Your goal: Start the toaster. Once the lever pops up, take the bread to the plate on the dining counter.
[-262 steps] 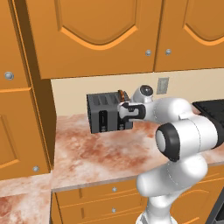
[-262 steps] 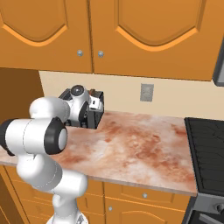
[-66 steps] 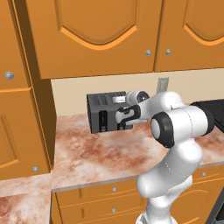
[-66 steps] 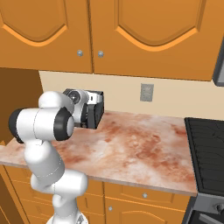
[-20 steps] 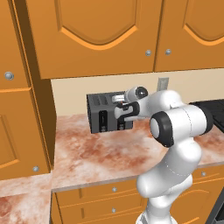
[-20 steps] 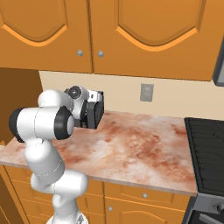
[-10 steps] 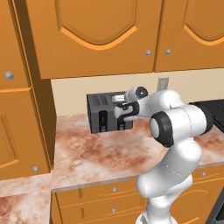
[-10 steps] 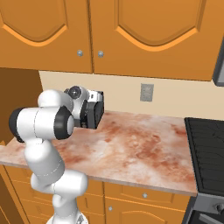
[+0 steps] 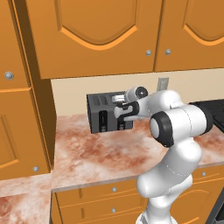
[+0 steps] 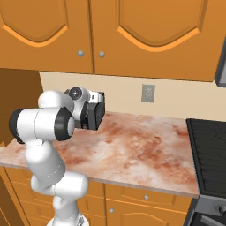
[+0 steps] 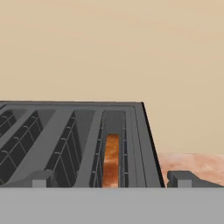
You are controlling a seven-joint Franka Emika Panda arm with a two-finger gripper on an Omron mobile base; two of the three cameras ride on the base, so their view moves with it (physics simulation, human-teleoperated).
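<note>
- The toaster sits at the back of the marbled worktop, against the wall under the orange cupboards.
- The gripper hangs at the toaster's front right corner, its fingers spread wide and holding nothing.
- Looking down along the hand, the bread stands on edge in the slot nearest the right wall, sunk low between the wire guides.
- From here I'd guess the step is waiting for the toaster to pop the slice up, though I cannot see where the lever sits.
- Once it has popped up, centre the fingers over that slot, one to each face of the slice, and go straight down.
- Keep clear of the wire guides, close gently, then draw the bread up vertically so it doesn't snag.
</note>
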